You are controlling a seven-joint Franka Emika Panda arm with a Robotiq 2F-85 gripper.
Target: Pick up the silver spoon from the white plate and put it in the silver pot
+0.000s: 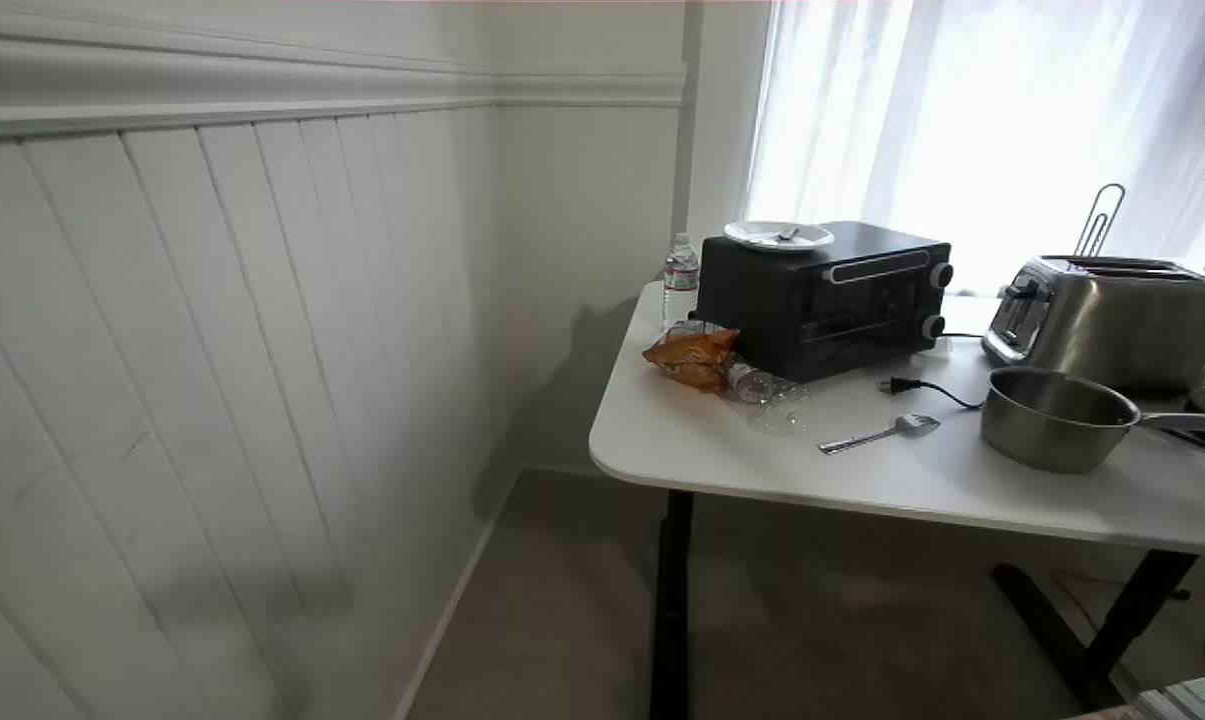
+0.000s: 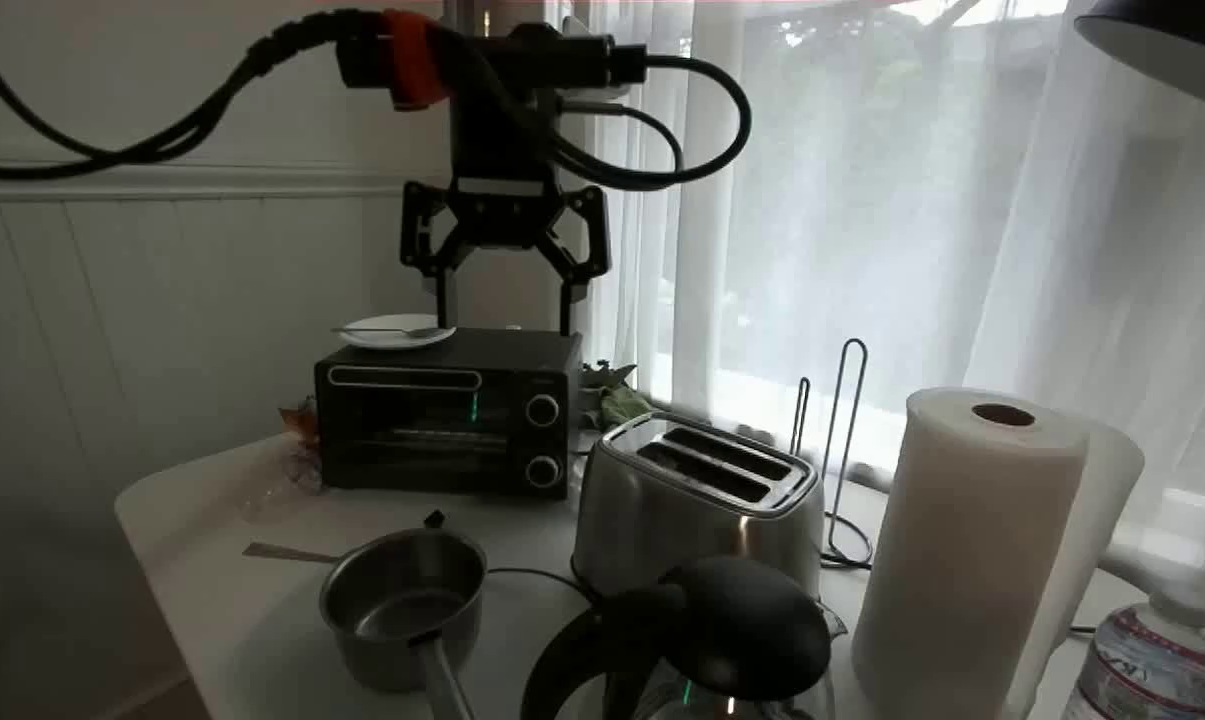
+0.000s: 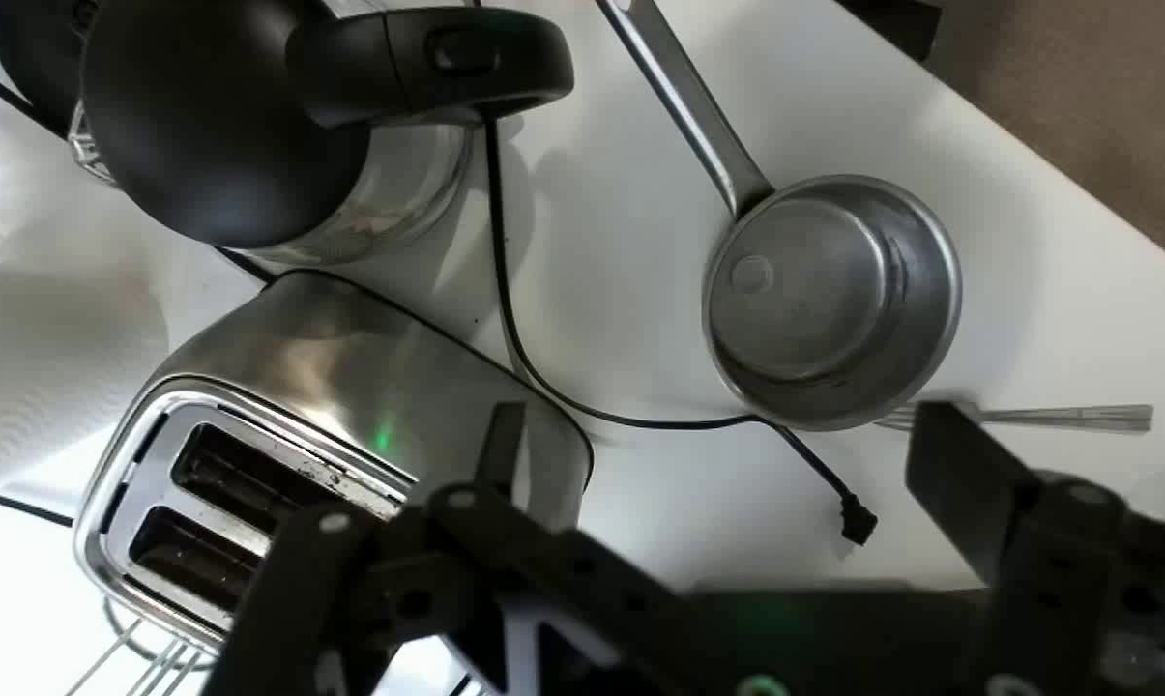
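Wrist view: the claw (image 3: 722,449) is spread, empty; the silver pot (image 3: 833,300) sits near the bench's (image 3: 1075,300) front edge. Toward the far corner, the silver spoon (image 2: 422,332) lies on the white plate (image 2: 390,343) atop the oven (image 2: 442,425). Reaching seems in hand; next, cross over and pinch it. At the end edge, the bottle's (image 1: 680,285) label (image 1: 682,272) is unreadable.

From my station I see the silver spoon (image 2: 392,331) lying across the small, round white plate (image 2: 392,343), which rests flat atop the black oven (image 2: 447,430). The shiny silver pot (image 1: 1047,432) stands upright on the table (image 1: 722,450), its thin handle jutting sideways.
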